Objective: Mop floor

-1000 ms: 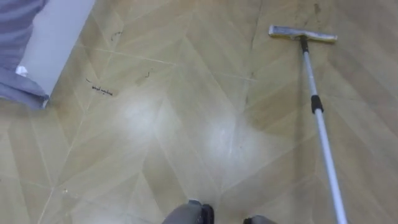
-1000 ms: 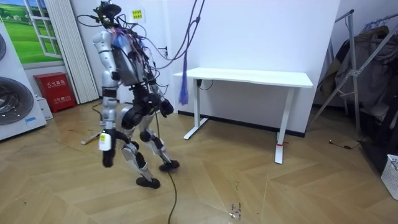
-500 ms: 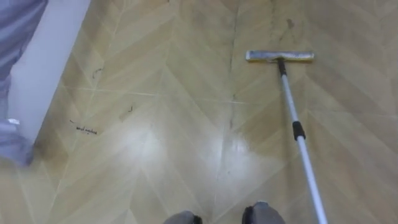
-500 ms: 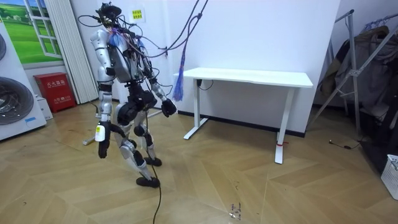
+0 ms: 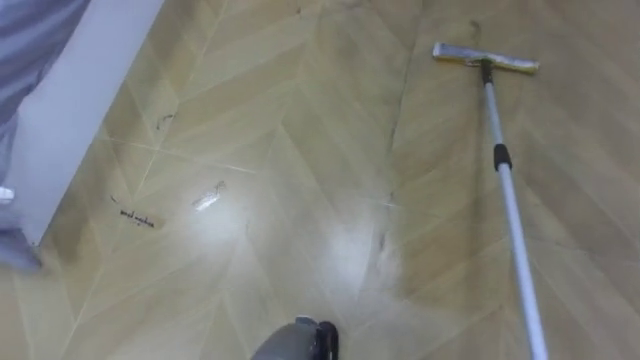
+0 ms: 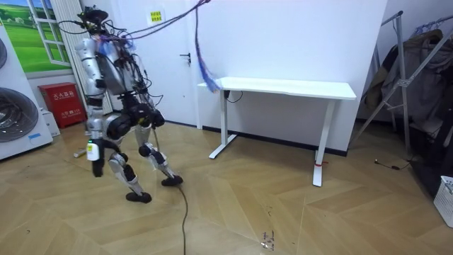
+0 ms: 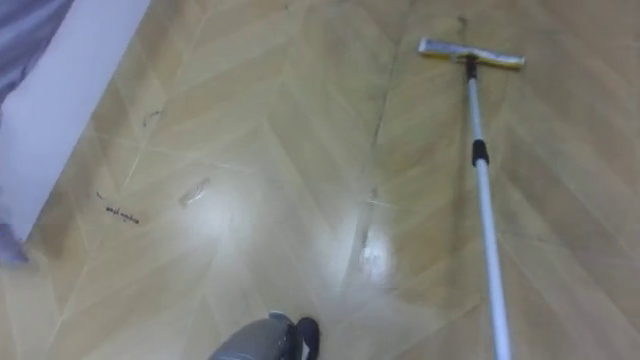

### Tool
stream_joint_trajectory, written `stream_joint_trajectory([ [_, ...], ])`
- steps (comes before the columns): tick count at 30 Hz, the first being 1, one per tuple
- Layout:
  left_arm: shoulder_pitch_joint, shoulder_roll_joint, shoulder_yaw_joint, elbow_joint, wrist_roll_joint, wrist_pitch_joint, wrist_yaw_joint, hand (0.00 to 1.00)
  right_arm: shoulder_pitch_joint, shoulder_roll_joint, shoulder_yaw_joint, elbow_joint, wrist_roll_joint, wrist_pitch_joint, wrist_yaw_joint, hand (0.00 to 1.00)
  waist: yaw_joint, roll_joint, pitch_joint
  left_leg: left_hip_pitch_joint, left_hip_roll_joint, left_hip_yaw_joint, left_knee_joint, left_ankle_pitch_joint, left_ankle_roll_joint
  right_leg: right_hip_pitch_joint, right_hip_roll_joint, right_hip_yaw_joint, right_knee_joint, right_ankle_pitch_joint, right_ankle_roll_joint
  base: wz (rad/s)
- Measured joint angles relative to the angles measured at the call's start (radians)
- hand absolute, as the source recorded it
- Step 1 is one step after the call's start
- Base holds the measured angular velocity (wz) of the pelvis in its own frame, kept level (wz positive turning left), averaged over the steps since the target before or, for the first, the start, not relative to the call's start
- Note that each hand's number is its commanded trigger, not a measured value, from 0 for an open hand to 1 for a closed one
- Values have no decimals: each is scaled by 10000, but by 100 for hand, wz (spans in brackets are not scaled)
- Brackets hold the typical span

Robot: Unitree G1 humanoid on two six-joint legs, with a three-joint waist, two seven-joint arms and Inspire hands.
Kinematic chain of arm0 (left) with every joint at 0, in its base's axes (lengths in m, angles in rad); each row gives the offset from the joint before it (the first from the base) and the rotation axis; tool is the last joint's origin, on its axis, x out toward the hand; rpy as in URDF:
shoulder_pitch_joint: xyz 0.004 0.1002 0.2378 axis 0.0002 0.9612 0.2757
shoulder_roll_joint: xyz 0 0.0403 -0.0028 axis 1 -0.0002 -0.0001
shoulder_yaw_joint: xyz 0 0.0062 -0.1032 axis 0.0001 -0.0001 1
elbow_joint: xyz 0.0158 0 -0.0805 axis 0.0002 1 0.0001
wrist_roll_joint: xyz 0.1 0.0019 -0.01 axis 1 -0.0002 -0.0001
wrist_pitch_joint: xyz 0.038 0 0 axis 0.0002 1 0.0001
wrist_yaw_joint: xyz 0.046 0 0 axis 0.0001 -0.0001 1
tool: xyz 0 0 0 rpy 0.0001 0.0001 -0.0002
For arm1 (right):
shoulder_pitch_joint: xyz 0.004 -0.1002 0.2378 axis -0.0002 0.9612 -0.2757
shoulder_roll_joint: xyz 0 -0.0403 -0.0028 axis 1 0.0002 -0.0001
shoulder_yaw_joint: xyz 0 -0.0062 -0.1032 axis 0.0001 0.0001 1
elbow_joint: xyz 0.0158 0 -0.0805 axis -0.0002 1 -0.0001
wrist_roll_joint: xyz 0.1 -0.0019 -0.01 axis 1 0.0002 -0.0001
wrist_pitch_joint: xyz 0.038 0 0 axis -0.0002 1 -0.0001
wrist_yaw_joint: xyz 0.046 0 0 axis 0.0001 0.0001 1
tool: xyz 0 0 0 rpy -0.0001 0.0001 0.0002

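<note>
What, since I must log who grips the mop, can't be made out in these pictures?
Top of the mop pole: cut off by the eye views' bottom edge, so its grip is unreadable.
Room view: the robot stands too far off to settle that.
Pale scrap: blurred in both eye views; unidentifiable.
Dark marks: too small to tell dirt from scuffs.
Grey cloth: cut by the left edge.

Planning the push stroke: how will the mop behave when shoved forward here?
The mop is probably stiff: its long pole runs straight. Its flat head lies flush on the glossy floor, so it likely slides easily, though it may swivel at the central joint.
</note>
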State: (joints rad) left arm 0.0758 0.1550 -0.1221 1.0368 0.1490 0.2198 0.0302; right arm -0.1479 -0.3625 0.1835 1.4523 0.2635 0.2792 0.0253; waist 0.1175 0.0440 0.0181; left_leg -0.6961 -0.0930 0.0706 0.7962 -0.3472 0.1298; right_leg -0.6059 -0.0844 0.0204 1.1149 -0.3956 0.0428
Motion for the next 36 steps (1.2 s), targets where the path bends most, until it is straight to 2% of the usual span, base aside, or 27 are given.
stream_joint_trajectory([
  [3,11,-136,-7,3,210,-13,62,0,761,338,-31,-41,0,-86,-402,100,-353,292,-4,447,-82,-105,-451,-129,79,-1084,61,58,-160,13,20,2],
  [4,24,-164,-3,1,218,9,74,0,899,453,-62,-50,6,-109,-455,100,-430,309,-16,550,-81,-113,-585,-137,67,-1293,84,44,-525,19,14,0],
  [5,42,-223,5,5,221,24,110,0,1135,647,-96,-47,86,-175,-453,100,-509,311,-18,796,-76,-126,-805,-167,17,-1572,80,23,-1554,94,-93,0],
  [6,75,-271,6,39,222,42,134,0,1321,790,-96,-48,120,-182,-447,100,-571,309,-25,1005,-75,-185,-902,-277,-63,-1742,37,3,-2718,335,-255,0],
  [7,98,-289,5,50,222,67,167,0,1412,859,-103,-50,120,-182,-444,100,-610,302,-30,1113,-74,-214,-899,-380,-105,-1800,-6,-29,-3187,537,-307,12],
  [8,154,-335,12,73,236,165,243,0,1631,945,-130,-74,108,-176,-435,100,-683,301,-46,1342,-50,-296,-814,-637,-244,-1739,-35,-273,-3523,1125,-363,7],
  [9,258,-346,13,72,213,202,272,0,1829,1007,-202,-108,65,-141,-433,100,-661,330,-98,1559,68,-365,-682,-849,-436,-1480,-21,-480,-3497,1222,-457,0],
  [11,284,-297,40,145,213,225,278,0,1851,1057,-240,-101,3,-20,-433,100,-653,341,-103,1668,291,-349,-213,-1004,-671,-1255,158,-627,-3259,987,-813,-2],
  [13,296,-259,-2,167,85,279,368,0,1549,1027,-290,-28,-80,76,-476,100,-588,310,-74,1333,486,-288,893,-967,-762,-1196,281,-691,-2809,542,-1037,-2],
  [14,297,-268,-23,176,-26,398,464,0,1262,975,-275,64,-121,111,-559,100,-574,251,-32,1105,598,-298,1684,-819,-1007,-1103,364,-708,-2559,250,-1137,0],
  [15,311,-266,-66,182,-16,431,475,0,815,895,-229,191,-150,193,-595,100,-519,221,-4,814,750,-294,2512,-473,-1331,-951,514,-647,-2393,10,-1208,0],
  [16,317,-259,-84,186,-18,431,478,0,577,840,-184,223,-154,228,-600,100,-507,209,-2,669,804,-277,2839,-343,-1391,-898,568,-603,-2327,-94,-1224,5],
  [17,317,-257,-73,129,-15,420,485,0,121,711,-178,269,-134,282,-664,100,-436,166,1,241,786,-239,2852,-353,-1422,-867,577,-577,-2226,-262,-1268,-3],
  [19,373,-210,-27,-61,-15,402,538,0,-501,560,-184,211,-49,277,-799,100,-145,-12,116,-409,758,-152,2029,-342,-1366,-731,591,-513,-2169,-420,-1367,-21],
  [20,509,-130,-6,-193,-15,388,564,0,-907,514,-185,159,94,295,-803,100,49,-161,124,-758,627,-123,955,-263,-1423,-617,592,-466,-2178,-507,-1366,-27],
  [21,646,-51,-10,-265,-27,328,599,0,-1249,487,-180,105,155,324,-779,100,140,-247,126,-998,566,-91,-108,360,-1249,-413,623,-444,-2189,-648,-1327,-24],
  [22,676,-8,-9,-264,-56,320,632,0,-1311,506,-179,15,170,347,-781,100,185,-342,130,-1031,478,-74,-385,755,-1136,-288,617,-382,-2186,-750,-1274,-9],
  [23,723,52,-10,-259,-221,279,683,0,-1442,519,-169,-174,278,376,-737,100,216,-519,86,-956,356,-159,-692,1219,-1052,-64,602,-214,-2194,-936,-1159,0],
  [24,764,65,-12,-248,-363,260,676,0,-1615,481,-81,-209,346,372,-694,100,237,-521,22,-792,281,-155,-674,1396,-789,83,582,-162,-2205,-1091,-1046,0],
  [25,718,67,-12,-249,-364,221,671,0,-1639,449,-69,-265,375,348,-654,100,243,-561,36,-767,285,-99,-596,1342,-676,140,560,-160,-2212,-1142,-1010,8],
  [28,461,87,-2,-245,-364,91,502,0,-1450,381,-54,-335,418,162,-353,100,231,-628,53,-683,291,-26,-19,753,-387,299,444,-369,-1788,-1117,-864,11],
  [29,385,85,2,-242,-362,39,433,0,-1288,366,49,-243,417,145,-277,100,228,-641,59,-514,247,48,96,477,-302,268,307,-462,-1296,-965,-576,4],
  [30,346,71,1,-256,-353,-39,418,0,-1082,322,157,-98,404,95,-222,100,225,-535,63,-329,216,32,214,191,-230,263,224,-536,-863,-707,-240,0],
  [31,338,66,1,-271,-353,-56,418,0,-972,290,200,-44,389,95,-230,100,218,-452,76,-227,193,0,257,47,-206,259,220,-538,-651,-562,-129,9],
  [32,331,50,-35,-301,-329,-81,420,0,-680,171,279,-1,381,92,-286,100,96,-231,103,-103,84,-156,367,-192,-125,34,252,-548,-58,-85,-54,18],
  [33,335,-4,-31,-334,-276,-85,444,0,-317,83,289,-6,367,76,-469,100,10,70,74,-52,41,-336,406,-356,-60,-352,403,-374,509,396,-40,20],
  [36,341,-39,-51,-431,-240,-2,511,0,605,293,288,-76,398,15,-809,100,-193,426,14,168,-39,-485,48,-447,-5,-1784,467,-57,-17,355,-56,16],
])
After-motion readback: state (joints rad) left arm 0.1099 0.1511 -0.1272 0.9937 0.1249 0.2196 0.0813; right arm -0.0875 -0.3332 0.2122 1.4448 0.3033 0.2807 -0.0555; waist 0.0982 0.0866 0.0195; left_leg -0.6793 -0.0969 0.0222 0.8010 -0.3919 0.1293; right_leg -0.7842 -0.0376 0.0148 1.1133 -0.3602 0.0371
